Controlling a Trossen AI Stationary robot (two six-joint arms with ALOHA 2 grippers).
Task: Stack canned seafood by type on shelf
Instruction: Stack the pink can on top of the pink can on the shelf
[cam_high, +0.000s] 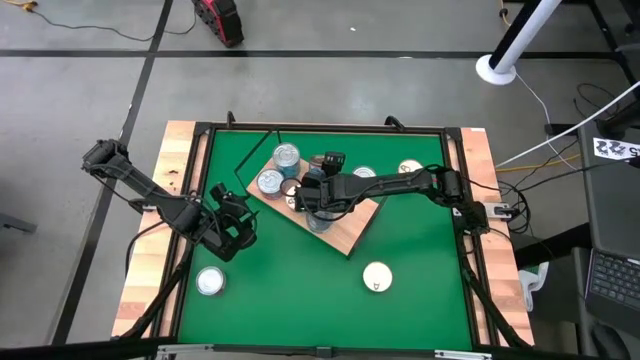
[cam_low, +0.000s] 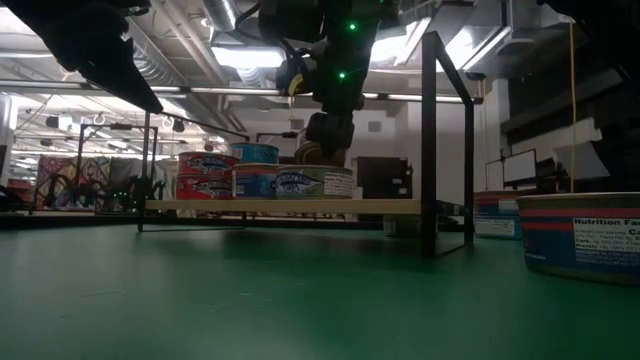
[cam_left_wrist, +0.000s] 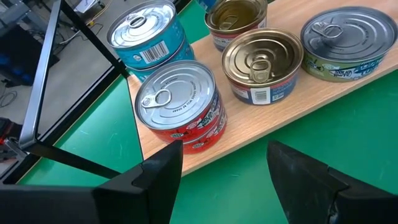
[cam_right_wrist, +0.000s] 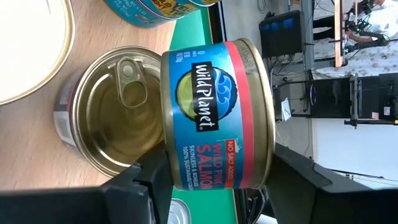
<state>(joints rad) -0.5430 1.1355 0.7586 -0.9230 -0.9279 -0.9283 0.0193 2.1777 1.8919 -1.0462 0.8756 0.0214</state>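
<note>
The right gripper (cam_right_wrist: 211, 180) was closed on a blue-and-red salmon tin (cam_right_wrist: 214, 115), held on its side just above a gold-lidded tin (cam_right_wrist: 118, 109) on the shelf (cam_high: 345, 228). Other tins (cam_left_wrist: 180, 106) were stacked there. The left gripper (cam_left_wrist: 224, 168) was parked open nearby over the green mat (cam_high: 420, 300).

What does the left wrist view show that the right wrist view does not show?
Only the left wrist view: the left gripper, open and empty, before a red-labelled two-tin stack and a blue one.
Only the right wrist view: the right gripper shut on a salmon tin.
Both: gold-lidded tin on the shelf.
</note>
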